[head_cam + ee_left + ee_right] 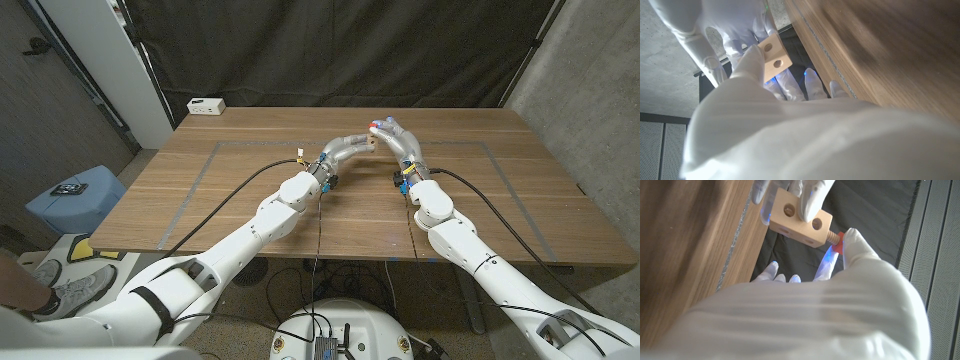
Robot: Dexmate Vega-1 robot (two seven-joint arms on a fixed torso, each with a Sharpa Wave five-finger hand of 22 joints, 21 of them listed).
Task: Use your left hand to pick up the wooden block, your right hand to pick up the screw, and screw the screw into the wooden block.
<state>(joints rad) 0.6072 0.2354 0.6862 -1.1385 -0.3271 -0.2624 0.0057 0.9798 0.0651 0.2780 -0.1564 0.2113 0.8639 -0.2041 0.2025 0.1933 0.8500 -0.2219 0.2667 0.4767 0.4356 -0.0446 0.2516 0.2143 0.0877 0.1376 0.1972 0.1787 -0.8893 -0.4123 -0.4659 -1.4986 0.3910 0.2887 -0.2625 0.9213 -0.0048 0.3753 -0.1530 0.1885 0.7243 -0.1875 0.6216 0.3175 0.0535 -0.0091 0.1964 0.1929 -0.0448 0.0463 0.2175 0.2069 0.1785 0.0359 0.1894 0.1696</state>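
I'm gripping the wooden block [795, 217] in the left robot hand [350, 148], right robot hand [398, 140] pinching the screw [836, 239]; I'm keeping its shaft square while twisting

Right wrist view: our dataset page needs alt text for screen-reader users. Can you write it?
A wooden block with round holes is held from the far side by the left robot hand, while the right robot hand holds a red-headed screw whose threaded shaft enters the block's side. The wooden table runs along one edge, with dark cloth behind.

White box [205, 105] at table's [500, 215] far-left corner; blue stool [75, 197] beside.
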